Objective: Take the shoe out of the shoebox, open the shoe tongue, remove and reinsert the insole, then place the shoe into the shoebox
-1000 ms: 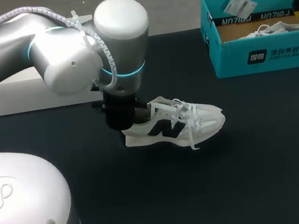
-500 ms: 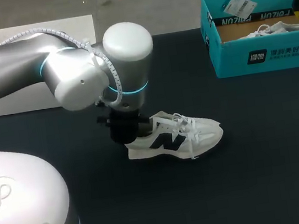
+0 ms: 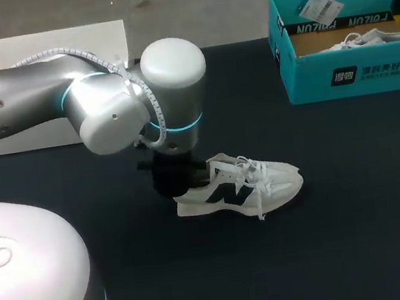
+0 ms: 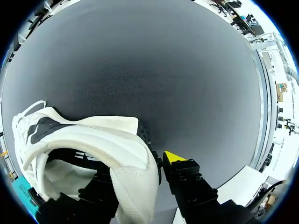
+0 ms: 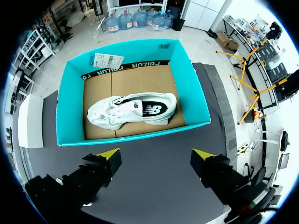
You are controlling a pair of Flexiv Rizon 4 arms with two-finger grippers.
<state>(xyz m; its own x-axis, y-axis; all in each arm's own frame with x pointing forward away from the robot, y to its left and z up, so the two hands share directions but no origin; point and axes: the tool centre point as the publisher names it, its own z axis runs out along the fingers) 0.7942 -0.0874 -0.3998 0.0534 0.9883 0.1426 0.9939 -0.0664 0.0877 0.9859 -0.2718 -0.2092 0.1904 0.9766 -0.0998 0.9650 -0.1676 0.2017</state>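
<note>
A white shoe with a dark side logo lies on its sole mid-table, toe to the right. My left gripper stands at its heel. In the left wrist view the heel collar sits between the fingers of the left gripper. The outer yellow fingertip stands a sliver off the heel, and the inner finger is hidden inside the shoe. The teal shoebox stands at the back right. My right gripper hovers wide open above the shoebox, and a second white shoe lies inside it.
A white flat box lies at the back left, behind my left arm. A paper tag lies inside the shoebox at its far wall. Bare black tabletop stretches in front of the shoe.
My left arm came down and a little right with the shoe, which now rests on the table. The left fingers have spread apart. My right gripper has not moved.
</note>
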